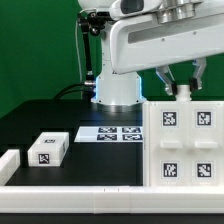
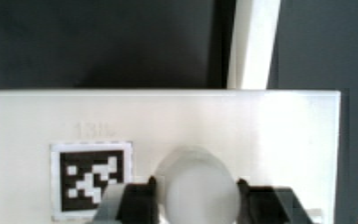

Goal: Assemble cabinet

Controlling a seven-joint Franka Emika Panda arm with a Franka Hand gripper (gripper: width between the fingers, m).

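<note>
Claw (image 1: 183, 90): was closed narrowly on the knob of the cabinet (image 1: 185, 150).
Done: nothing was seen fitted.
Left: block (image 1: 47, 148) was left loose on worktop (image 1: 40, 118).

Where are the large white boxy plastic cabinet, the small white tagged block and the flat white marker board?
large white boxy plastic cabinet (image 1: 186, 143): exterior view, tagged face, between tags.
small white tagged block (image 1: 52, 143): exterior view, top face.
flat white marker board (image 1: 110, 132): exterior view, middle, among tags.

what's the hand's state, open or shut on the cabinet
Shut on the cabinet: in the wrist view the hand's fingers sit flush against its white knob.
</note>
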